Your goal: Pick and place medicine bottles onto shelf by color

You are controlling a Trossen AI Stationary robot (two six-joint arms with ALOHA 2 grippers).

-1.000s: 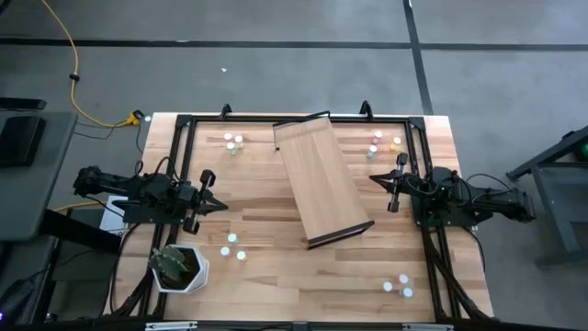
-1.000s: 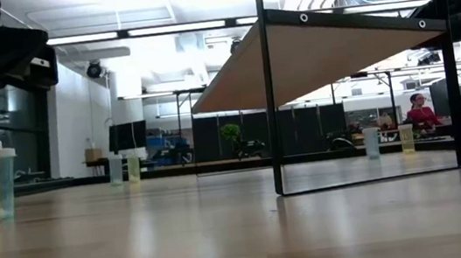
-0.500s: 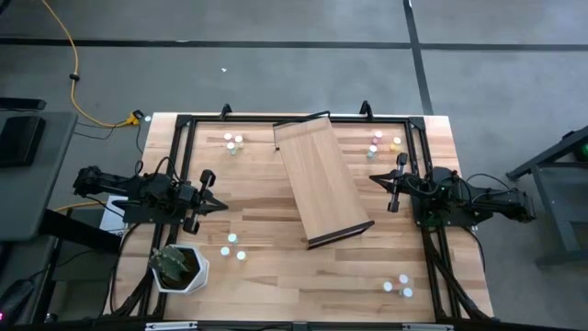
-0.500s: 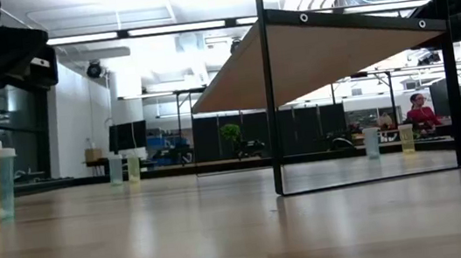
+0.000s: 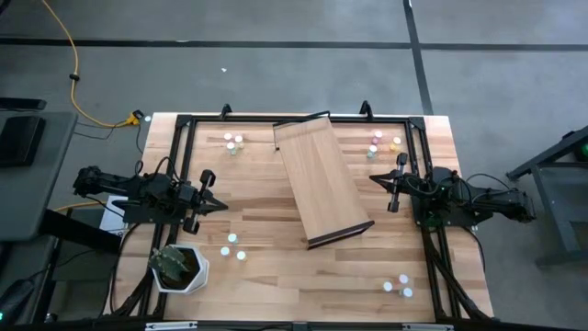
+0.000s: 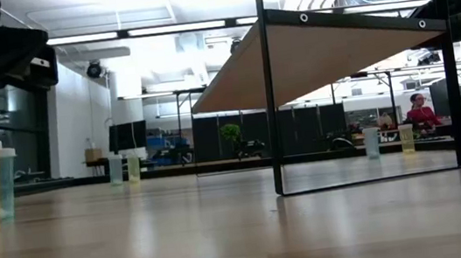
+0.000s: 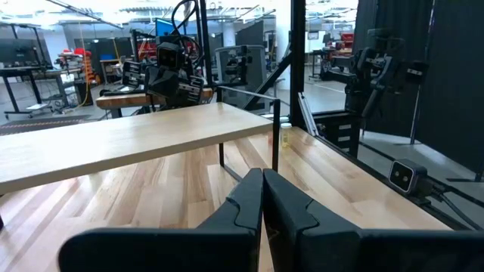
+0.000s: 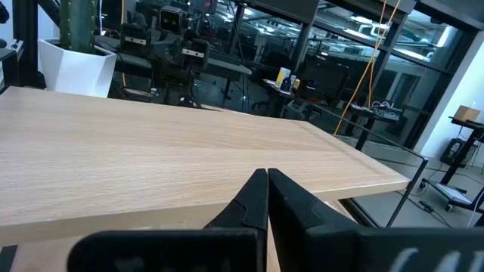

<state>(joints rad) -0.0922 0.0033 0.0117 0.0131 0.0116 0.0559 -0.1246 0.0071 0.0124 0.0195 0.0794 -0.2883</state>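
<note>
My left gripper [image 5: 220,204] and right gripper [image 5: 374,178] hover pressed together, empty, flanking the tilted light-wood shelf [image 5: 320,179]. Overhead reveals tiny white-capped medicine bottles [image 5: 233,142] scattered toward table corners.

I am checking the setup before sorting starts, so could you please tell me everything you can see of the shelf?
The shelf is a long rectangular board of light wood, raised on a thin dark metal frame whose legs stand on the table. From above it lies askew near the table's middle, between the two arms. Its top is bare: no bottle rests on it and neither end effector touches it.
</note>
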